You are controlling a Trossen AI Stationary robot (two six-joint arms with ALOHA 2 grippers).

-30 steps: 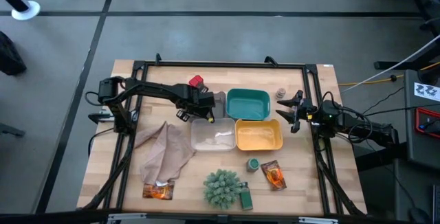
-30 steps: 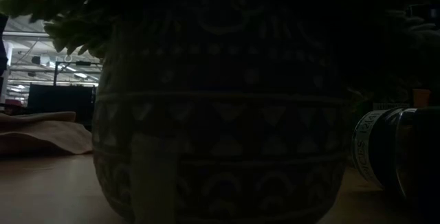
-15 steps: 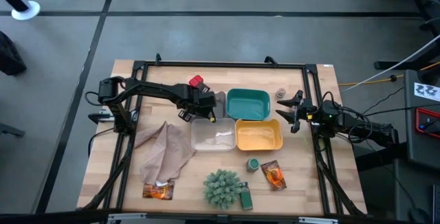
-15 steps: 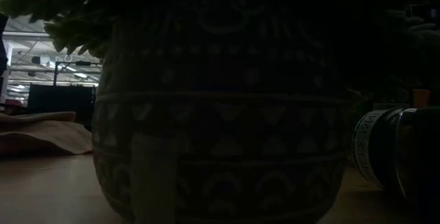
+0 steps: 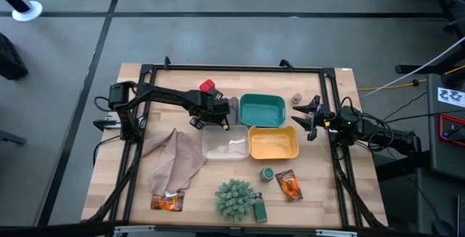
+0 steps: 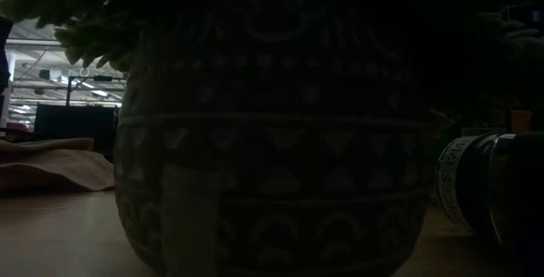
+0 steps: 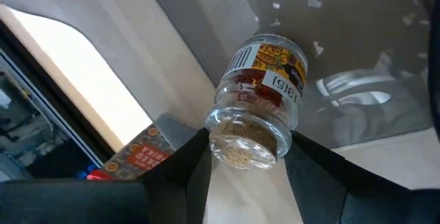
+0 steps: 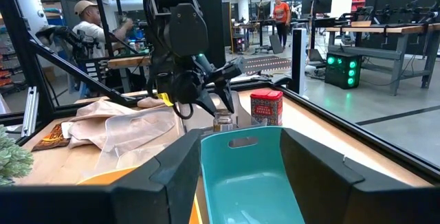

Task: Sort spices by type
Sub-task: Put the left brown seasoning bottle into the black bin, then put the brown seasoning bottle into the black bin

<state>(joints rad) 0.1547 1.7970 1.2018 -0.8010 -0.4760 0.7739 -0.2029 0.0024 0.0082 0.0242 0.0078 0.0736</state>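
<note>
Step in hand: we judge a carry-and-place; the left claw [image 7: 251,162] grips a small glass spice jar [image 7: 258,104] across its body, its fingers pressed to either side.
Jar: clear glass, yellow label with a barcode, reddish-brown contents; it hangs just above a grey tray [image 5: 231,105], with the clear tray [image 5: 225,142] just beside the claw.
Next move: we think it calls for lowering the jar into whichever tray takes its kind, then parting the fingers only once it rests; which tray that is we cannot tell.
Left arm pose: stretched out across the bench [image 5: 131,171], wrist bent so the claw points down over the trays; a red tub [image 5: 208,87] stands near, just behind the claw.
Right claw [image 5: 307,119]: waits at the far side of the teal tray [image 5: 261,110], its fingers spread partway and holding nothing; a small brown-topped jar [image 5: 297,99] stands just beside it.
Still loose: a green jar [image 5: 267,173] and an orange sachet [image 5: 289,185], well apart from both claws.
</note>
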